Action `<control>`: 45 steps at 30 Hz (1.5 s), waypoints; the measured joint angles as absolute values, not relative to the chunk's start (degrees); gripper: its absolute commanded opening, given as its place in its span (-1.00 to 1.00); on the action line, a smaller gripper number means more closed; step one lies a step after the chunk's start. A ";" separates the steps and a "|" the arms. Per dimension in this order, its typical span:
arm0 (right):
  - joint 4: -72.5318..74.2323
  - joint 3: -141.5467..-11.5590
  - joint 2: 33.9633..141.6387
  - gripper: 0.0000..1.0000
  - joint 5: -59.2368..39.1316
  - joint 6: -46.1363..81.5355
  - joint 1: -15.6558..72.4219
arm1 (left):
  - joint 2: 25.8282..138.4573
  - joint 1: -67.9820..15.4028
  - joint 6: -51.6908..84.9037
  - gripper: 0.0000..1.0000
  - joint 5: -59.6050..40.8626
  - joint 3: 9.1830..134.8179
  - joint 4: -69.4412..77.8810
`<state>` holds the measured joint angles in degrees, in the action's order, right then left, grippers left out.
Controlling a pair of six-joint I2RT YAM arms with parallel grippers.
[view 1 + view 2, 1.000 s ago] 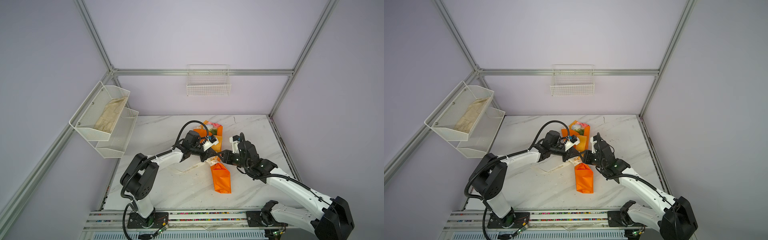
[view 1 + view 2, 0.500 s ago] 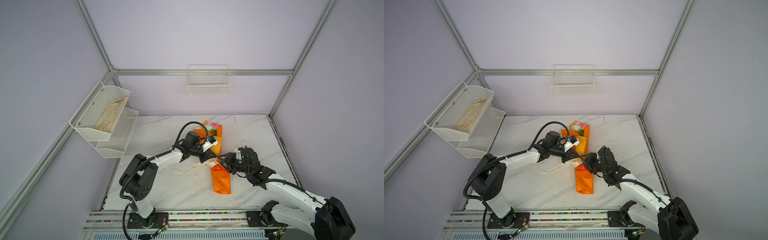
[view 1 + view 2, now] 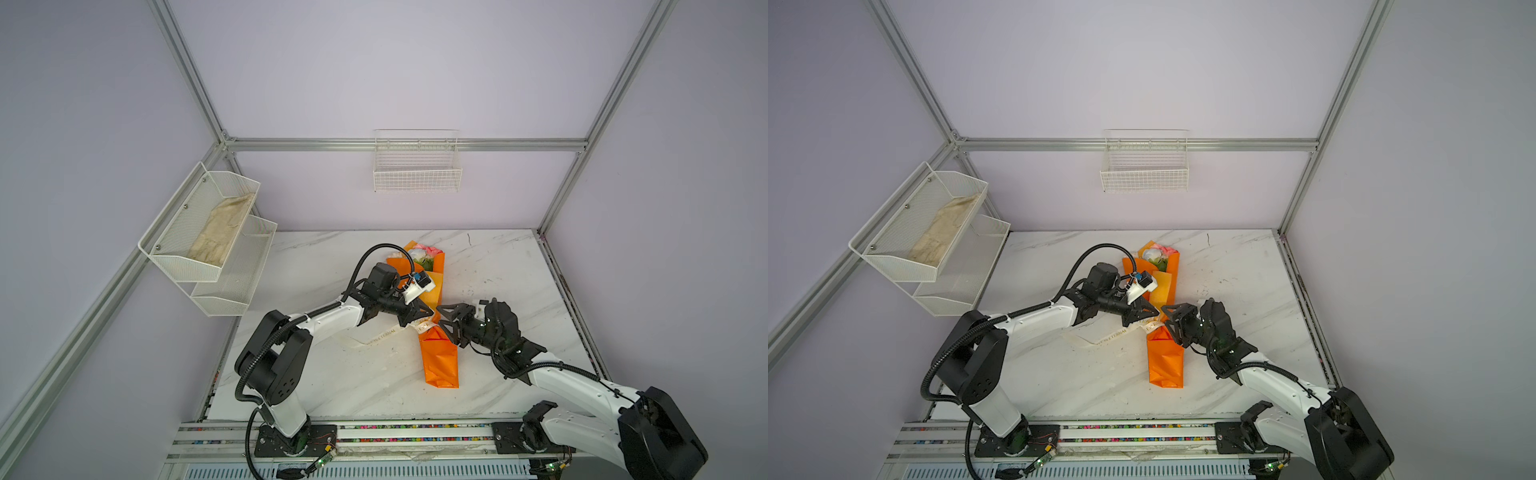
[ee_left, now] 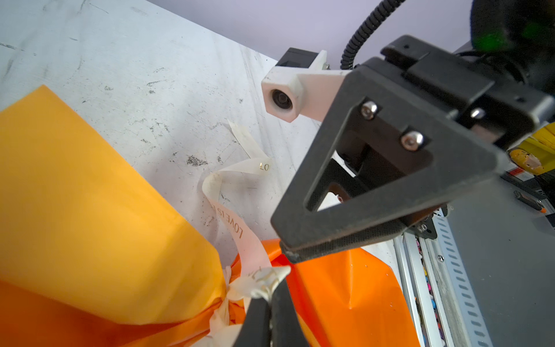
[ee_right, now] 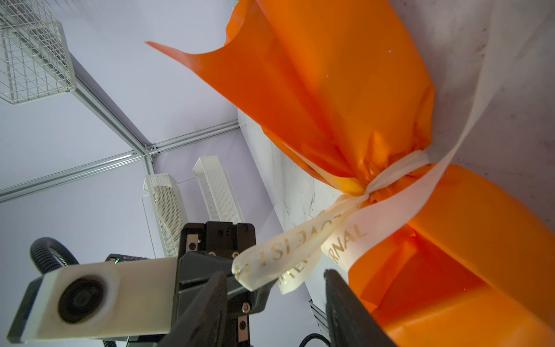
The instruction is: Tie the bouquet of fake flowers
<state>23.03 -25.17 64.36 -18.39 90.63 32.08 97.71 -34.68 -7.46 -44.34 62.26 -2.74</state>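
In both top views your bouquet [image 3: 438,357] [image 3: 1165,357] lies in the middle of the table [image 3: 498,266], with bare marble on either side.

Left wrist: your left gripper [image 4: 271,297] is clamped on the ribbon [image 4: 231,222] beside the knot.

Right wrist: your right gripper [image 5: 274,273] is parted and empty, wider than a second ago.

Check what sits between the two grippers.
The ribbon knot at the bouquet's pinched waist, seen in both top views; the left gripper pinches one ribbon end, the right gripper stands open beside it.
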 measured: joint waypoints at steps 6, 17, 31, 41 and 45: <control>25.96 -25.39 69.56 0.11 -19.16 91.05 31.42 | 97.71 -34.68 -7.09 -0.87 -44.36 61.93 -2.92; 32.60 -27.40 77.93 0.09 -24.64 91.72 31.38 | 97.71 -34.68 -7.09 -0.84 -44.14 61.93 -4.58; 33.10 -26.76 75.88 -0.83 -25.80 90.98 30.85 | 97.71 -34.68 -7.38 -0.75 -43.40 61.93 -7.16; 20.29 -27.99 71.68 -0.88 -25.30 81.23 29.89 | 97.69 -34.68 -8.32 -0.25 -43.44 61.93 -9.76; 16.45 -28.42 71.68 -0.88 -25.67 77.43 29.89 | 97.69 -34.65 -7.92 -0.25 -43.48 62.00 -9.58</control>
